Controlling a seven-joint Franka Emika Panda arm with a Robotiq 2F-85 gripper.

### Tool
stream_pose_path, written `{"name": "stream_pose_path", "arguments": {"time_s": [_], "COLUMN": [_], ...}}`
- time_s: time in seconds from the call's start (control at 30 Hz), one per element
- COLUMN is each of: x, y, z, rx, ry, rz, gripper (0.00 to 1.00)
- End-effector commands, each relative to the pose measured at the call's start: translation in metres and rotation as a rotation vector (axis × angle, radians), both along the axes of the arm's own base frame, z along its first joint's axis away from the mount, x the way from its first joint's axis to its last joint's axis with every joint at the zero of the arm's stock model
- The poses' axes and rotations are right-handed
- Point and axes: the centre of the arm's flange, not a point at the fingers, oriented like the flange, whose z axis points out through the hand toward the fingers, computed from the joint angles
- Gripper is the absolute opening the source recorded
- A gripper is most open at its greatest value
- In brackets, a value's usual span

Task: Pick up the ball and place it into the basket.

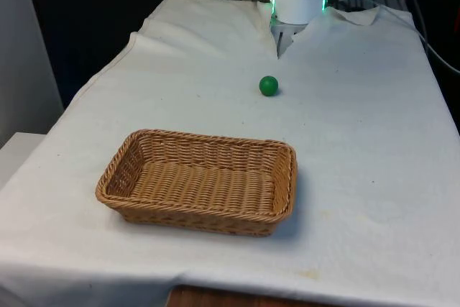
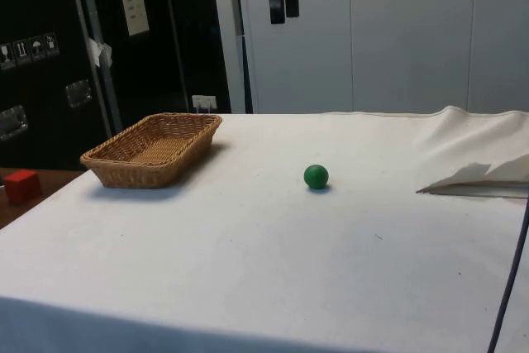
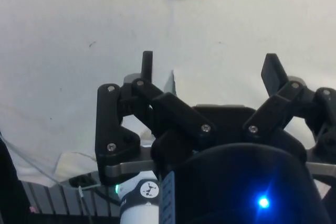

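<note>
Right, my claw (image 3: 210, 66) hangs spread wide and empty, high above the bench (image 1: 359, 149). The green ball (image 1: 269, 85) lies below and ahead, short of the basket (image 1: 115, 177). It looks light, smooth, prone to rolling; I'd pinch across its middle.

- No text, brand or number can be read.
- Cabinet (image 2: 50, 55) in the side view: small white pictogram stickers (image 2: 29, 49) and a pale sheet (image 2: 134, 5), both illegible.
</note>
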Motion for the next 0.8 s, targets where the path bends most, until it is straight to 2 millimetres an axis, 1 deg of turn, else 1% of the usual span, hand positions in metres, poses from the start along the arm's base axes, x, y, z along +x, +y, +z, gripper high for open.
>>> {"name": "stream_pose_path", "arguments": {"time_s": [0.0, 0.07, 0.1, 0.27, 0.63, 0.7, 0.77], "x": [0.000, -0.001, -0.001, -0.005, -0.010, -0.010, -0.010], "y": [0.000, 0.000, 0.000, 0.000, 0.001, 0.000, 0.001], "z": [-0.003, -0.007, -0.005, -0.019, -0.039, -0.039, -0.045], "rx": [0.008, 0.011, 0.004, 0.022, 0.038, 0.030, 0.042], "ry": [-0.008, -0.010, -0.002, -0.016, -0.023, -0.018, -0.024], "rz": [-0.003, -0.004, -0.002, -0.009, -0.016, -0.017, -0.020], "gripper": [1.00, 1.00, 1.00, 1.00, 1.00, 1.00, 1.00]}}
